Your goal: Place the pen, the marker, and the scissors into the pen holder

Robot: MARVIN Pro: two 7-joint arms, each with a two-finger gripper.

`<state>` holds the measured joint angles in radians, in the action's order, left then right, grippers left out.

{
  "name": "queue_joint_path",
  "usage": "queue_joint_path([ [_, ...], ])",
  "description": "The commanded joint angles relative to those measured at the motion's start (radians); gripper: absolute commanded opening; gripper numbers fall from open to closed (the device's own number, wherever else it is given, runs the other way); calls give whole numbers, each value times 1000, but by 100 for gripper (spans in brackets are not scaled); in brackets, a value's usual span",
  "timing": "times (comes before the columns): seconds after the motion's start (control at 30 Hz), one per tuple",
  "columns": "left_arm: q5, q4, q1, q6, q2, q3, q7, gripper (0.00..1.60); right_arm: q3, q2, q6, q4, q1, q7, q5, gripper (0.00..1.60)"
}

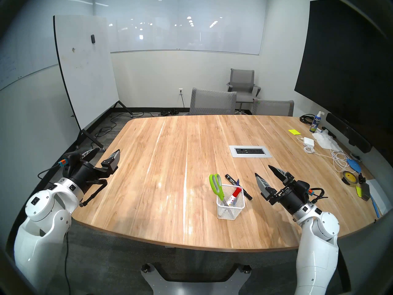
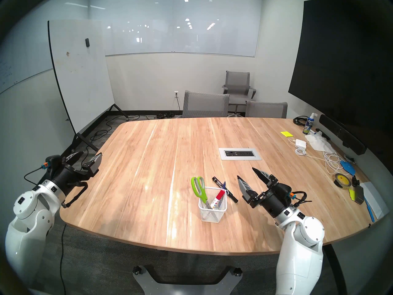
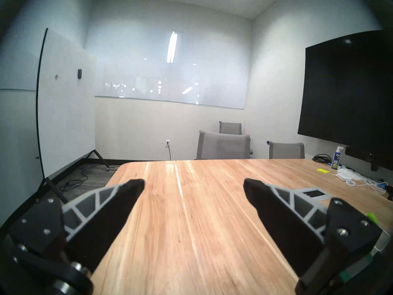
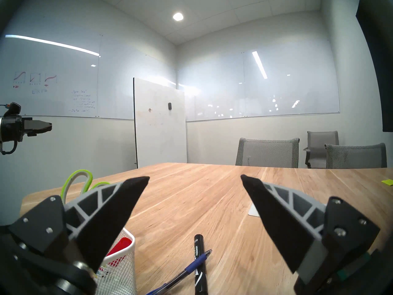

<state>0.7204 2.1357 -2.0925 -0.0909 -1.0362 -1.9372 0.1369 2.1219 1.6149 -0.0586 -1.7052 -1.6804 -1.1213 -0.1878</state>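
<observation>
Head view: left claw [image 1: 107, 153] wide open, empty, hanging over bench [image 1: 170, 149] left edge, well apart from everything. Right claw [image 1: 262, 171] also spread wide, nothing in it, just right of holder [image 1: 230, 207]. Scissors [image 1: 217, 186] standing in holder, green loops up, next to red-capped marker [image 1: 234, 195]. Pen [image 4: 191, 264] lying on bench behind holder, crossing black marker [image 4: 200, 264], both outside holder.
</observation>
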Motion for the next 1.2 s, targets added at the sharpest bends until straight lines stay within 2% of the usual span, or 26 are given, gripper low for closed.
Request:
queue_joint_path([
  [0.0,-30,12,-22,113,-56,8,16,160,-2,3,6,-26,5,3,-2,160],
  [0.27,-38,6,-20,132,-64,11,25,160,1,6,8,-27,7,1,1,160],
  [1.17,-53,4,-10,124,-88,5,45,160,10,24,14,-37,8,6,5,160],
])
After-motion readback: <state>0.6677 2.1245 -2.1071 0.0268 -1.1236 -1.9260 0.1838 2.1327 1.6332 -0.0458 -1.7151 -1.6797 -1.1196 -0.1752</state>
